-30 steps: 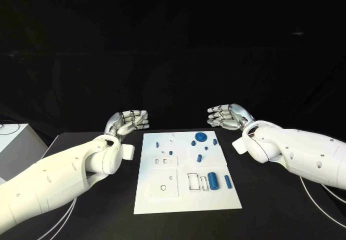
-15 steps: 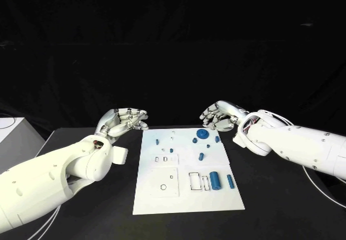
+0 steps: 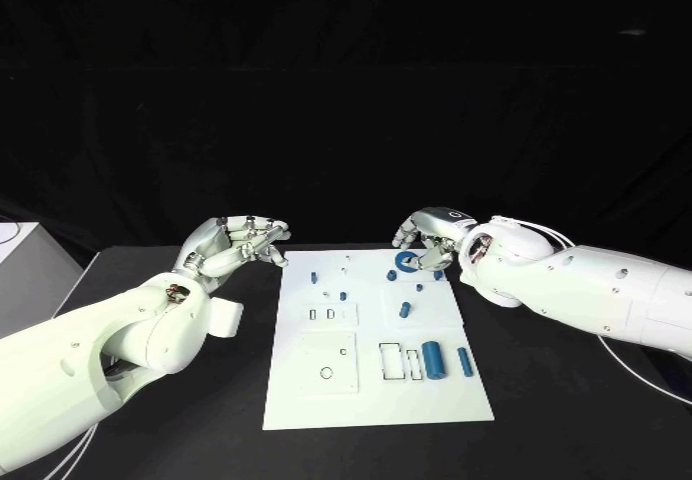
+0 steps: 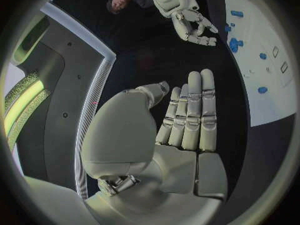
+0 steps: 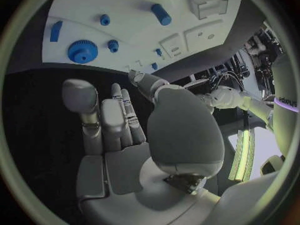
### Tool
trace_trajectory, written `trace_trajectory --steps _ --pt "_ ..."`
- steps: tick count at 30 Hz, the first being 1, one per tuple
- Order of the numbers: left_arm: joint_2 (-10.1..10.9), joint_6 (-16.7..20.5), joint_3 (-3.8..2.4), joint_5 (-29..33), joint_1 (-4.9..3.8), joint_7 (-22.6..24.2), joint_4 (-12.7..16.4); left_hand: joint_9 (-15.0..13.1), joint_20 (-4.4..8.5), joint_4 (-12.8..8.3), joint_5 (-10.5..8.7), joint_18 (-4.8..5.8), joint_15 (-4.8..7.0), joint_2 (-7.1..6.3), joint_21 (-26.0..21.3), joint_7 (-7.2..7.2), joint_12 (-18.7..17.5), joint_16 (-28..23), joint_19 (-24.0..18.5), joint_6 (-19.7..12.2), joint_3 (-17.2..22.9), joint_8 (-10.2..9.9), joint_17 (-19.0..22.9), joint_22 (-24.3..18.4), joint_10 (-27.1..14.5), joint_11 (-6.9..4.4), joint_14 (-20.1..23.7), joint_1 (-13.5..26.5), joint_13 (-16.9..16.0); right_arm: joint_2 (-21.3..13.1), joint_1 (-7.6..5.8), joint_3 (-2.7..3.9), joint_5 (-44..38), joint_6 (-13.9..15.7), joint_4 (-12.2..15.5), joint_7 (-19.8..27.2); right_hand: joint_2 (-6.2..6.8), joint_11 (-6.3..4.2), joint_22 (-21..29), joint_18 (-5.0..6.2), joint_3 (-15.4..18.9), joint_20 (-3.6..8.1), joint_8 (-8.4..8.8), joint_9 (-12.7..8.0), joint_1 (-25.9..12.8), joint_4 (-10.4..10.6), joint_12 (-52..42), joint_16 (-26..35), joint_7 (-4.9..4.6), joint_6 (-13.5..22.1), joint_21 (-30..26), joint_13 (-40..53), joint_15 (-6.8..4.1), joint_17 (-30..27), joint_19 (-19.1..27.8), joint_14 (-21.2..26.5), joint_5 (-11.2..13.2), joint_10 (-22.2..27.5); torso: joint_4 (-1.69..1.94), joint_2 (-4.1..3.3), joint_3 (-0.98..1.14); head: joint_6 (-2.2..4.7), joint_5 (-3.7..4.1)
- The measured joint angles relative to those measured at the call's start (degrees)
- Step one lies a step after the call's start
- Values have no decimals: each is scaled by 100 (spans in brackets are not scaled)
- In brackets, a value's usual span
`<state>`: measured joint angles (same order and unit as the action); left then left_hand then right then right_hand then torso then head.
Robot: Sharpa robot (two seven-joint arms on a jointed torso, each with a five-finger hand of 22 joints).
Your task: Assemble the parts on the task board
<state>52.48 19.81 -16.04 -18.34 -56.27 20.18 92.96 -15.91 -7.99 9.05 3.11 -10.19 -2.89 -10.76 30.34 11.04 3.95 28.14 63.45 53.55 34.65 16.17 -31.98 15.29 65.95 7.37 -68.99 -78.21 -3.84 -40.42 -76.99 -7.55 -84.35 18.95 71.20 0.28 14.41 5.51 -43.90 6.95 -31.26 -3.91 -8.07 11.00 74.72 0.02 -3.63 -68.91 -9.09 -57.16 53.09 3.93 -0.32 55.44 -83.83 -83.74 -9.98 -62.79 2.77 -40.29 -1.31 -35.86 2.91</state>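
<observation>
Black counter (image 3: 173, 440) and dark backdrop frame the white board (image 3: 375, 400). On the left, the left robot hand (image 3: 231, 246) hovers just off the board's far corner, fingers loosely apart, holding nothing. Small blue parts lie scattered on the board. On the right, the right robot hand (image 3: 428, 238) hangs over the blue gear (image 3: 407, 261), fingers bent but empty. I'd judge the reach for a first part is under way; next comes lowering and pinching that gear cleanly.
</observation>
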Motion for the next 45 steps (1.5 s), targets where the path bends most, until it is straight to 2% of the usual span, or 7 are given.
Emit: trace_trajectory --steps 6,10,12,14,19,30,45 --pt "43 -85 -53 -27 1 -50 111 -9 20 -5 0 0 0 -1 67 0 0 41 -20 0 5 -21 -61 32 0 0 0 47 0 107 23 -3 -305 -135 -109 -275 -2 -10 -234 1 323 0 105 7 1 49 0 -367 14 147 211 0 0 370 0 0 -23 196 60 -96 -7 43 52" --pt "54 -134 -72 -51 2 -76 140 -16 1 -5 0 0 -20 -1 67 0 0 41 -40 0 5 -21 -74 39 0 0 22 46 0 153 34 -3 -430 -199 -162 -417 -187 -11 11 2 1152 -63 258 6 187 240 -69 -667 177 376 43 0 20 679 3 -19 -125 471 91 -143 -11 59 81" --pt "61 -155 -77 -59 2 -85 148 -16 1 -5 0 0 -20 -1 67 0 0 41 -40 0 5 -21 -74 39 0 0 22 46 0 172 40 -3 -473 -220 -190 -477 -221 -16 36 3 1320 -63 266 6 221 316 -121 -706 217 416 38 13 20 723 3 -19 -125 493 105 -164 -11 66 93" --pt "66 -173 -80 -66 2 -92 152 -19 1 -5 0 0 -20 -21 80 0 0 73 -40 0 5 -21 -91 50 -2 2 22 67 0 191 44 -3 -502 -230 -223 -519 -219 -84 -313 3 1386 -63 266 11 219 410 -318 -883 226 423 315 109 -7 985 3 -36 -149 184 115 -177 -11 70 102" --pt "79 -238 -85 -106 3 -121 161 -37 -16 -20 0 1 -39 -23 89 22 0 73 -158 -22 21 -55 -125 69 -65 21 164 68 1 227 59 -3 -554 -266 -308 -627 -219 -161 -593 5 1230 -40 242 54 219 519 -452 -1043 172 305 552 223 -35 1195 -20 -27 -266 -79 136 -213 -10 83 126" --pt "80 -343 -88 -214 3 -171 175 -44 -41 -20 0 1 -60 0 89 22 0 73 -183 -62 20 -55 -131 68 -64 21 185 91 1 294 98 -3 -590 -378 -343 -709 -102 -105 -740 6 512 -40 53 197 228 512 -445 -1098 120 -67 647 283 -34 1239 -19 -28 -423 -155 150 -286 -7 113 148" --pt "96 -391 -89 -294 4 -226 185 -48 -20 -36 -1 1 -40 0 111 22 -18 73 -203 -62 37 -55 -135 73 -85 42 206 90 1 317 124 2 -628 -483 -331 -745 -75 -100 -759 8 387 -40 33 223 196 528 -422 -1098 111 -98 647 288 -33 1238 -19 -28 -469 -201 162 -375 -4 120 146"
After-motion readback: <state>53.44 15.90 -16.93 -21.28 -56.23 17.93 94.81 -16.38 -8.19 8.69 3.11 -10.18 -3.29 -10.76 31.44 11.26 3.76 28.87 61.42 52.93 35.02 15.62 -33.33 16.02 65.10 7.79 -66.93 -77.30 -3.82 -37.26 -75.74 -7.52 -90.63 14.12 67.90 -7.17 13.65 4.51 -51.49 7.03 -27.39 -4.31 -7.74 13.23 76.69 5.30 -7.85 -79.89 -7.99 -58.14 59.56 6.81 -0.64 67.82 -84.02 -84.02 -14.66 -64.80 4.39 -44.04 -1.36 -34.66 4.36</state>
